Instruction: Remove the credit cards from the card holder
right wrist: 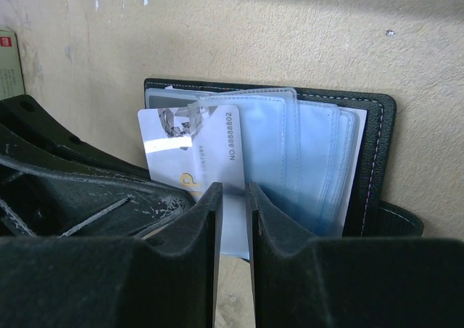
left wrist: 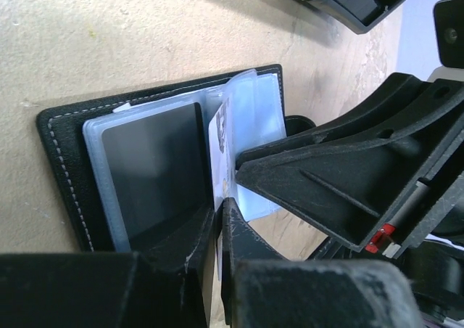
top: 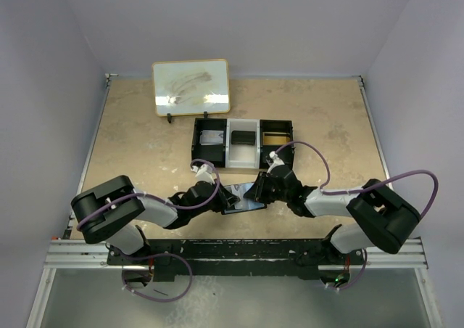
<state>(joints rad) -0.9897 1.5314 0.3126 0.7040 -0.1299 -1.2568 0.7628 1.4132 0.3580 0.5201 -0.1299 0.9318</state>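
Note:
The black card holder [top: 243,199] lies open on the table between both grippers, its stitched cover [left wrist: 61,150] and clear sleeves [right wrist: 312,161] showing. A silver-white credit card [right wrist: 190,150] sticks partway out of a sleeve. My left gripper [left wrist: 219,213] is shut on that card's edge [left wrist: 220,136]. My right gripper [right wrist: 233,197] stands with a narrow gap between its jaws, tips against the sleeves, nothing pinched between them. A dark card [left wrist: 156,168] sits in the left sleeve. From above, the left gripper [top: 222,197] and right gripper [top: 257,191] meet over the holder.
A black-and-white three-compartment tray [top: 242,120] stands just behind the holder, with items inside. A framed whiteboard [top: 191,86] leans at the back. The left gripper's finger [right wrist: 72,197] crowds the right wrist view's left side. Grey walls enclose the table.

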